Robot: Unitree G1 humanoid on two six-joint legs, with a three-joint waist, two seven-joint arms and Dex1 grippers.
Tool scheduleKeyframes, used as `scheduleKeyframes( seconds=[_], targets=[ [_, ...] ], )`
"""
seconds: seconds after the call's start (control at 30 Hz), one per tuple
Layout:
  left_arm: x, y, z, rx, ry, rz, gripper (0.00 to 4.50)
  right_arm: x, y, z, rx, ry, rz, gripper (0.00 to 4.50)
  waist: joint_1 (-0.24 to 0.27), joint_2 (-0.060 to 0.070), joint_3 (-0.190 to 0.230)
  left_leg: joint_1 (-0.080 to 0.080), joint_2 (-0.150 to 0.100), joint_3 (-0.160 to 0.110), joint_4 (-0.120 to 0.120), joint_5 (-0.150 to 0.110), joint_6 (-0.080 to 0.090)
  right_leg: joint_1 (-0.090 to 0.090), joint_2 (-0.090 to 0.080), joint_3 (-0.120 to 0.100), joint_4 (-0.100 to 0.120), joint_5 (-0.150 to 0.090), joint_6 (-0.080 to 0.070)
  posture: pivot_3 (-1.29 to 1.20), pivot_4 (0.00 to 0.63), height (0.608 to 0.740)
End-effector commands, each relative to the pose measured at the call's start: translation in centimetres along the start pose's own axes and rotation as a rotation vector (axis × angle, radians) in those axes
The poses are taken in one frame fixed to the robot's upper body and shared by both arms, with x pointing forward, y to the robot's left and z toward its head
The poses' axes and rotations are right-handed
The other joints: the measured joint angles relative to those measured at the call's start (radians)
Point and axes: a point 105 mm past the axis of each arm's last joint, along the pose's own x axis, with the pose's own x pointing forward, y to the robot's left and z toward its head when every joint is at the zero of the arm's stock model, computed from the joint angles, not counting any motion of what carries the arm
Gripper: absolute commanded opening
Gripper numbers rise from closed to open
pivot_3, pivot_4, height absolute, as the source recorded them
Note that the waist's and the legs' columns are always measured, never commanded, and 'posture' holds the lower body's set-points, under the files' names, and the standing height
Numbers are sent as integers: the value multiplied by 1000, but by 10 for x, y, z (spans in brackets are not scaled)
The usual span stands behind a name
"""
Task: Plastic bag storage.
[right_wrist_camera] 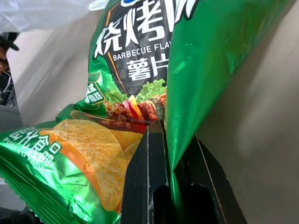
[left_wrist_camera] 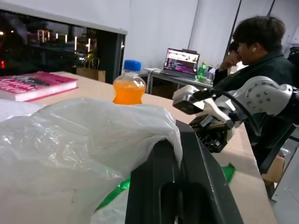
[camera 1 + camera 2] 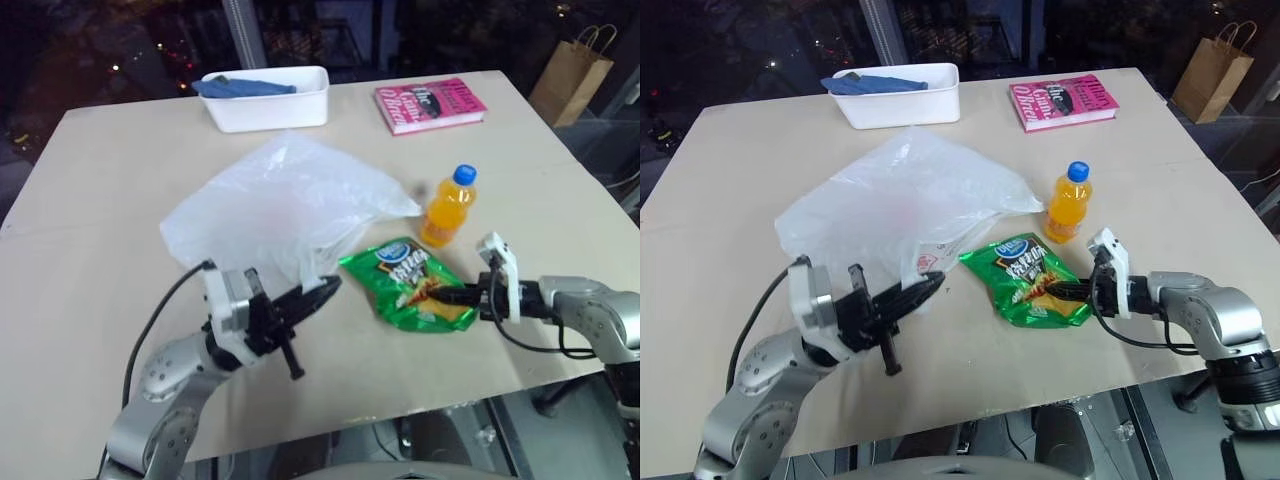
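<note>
Even overhead light is falling on the counter (image 3: pixel 90 200), keeping its pale top bright, while the far background is lying in near darkness with small points of light glinting at the far left. Shadows are staying soft and short: a faint one is sitting beside the orange bottle (image 3: pixel 449 206). The plastic bag (image 3: pixel 280 205) is glowing slightly washed out, with mild sheen on its creases. In the left wrist view the near black fingers (image 2: pixel 187 186) are looking soft and out of focus, and the person (image 2: pixel 261 56) far behind is appearing soft too. In the right wrist view the chips packet (image 1: pixel 135 70) is catching glossy highlights, its near edges blurring.
</note>
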Motion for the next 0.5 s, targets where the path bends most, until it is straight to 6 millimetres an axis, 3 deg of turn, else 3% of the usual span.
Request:
scheduleKeyframes(
  seconds=[0.03,0.2,0.5],
  targets=[
    [-5,-19,-1,32,17,-100,0,13,1,17,-34,-33,3,32,2,0,0,0,0,0,0,0,0,0,0,0,0,0,0,0,150,740],
    [-17,-28,-14,41,76,-145,0,39,8,40,-50,-74,50,32,8,0,0,-1,0,-1,0,0,0,0,-1,-1,0,0,0,0,150,740],
    [-18,-24,-19,67,78,-118,0,99,28,76,-82,-160,103,32,0,1,1,-1,0,-2,-1,0,0,-2,0,-1,0,0,0,0,150,740]
  ],
)
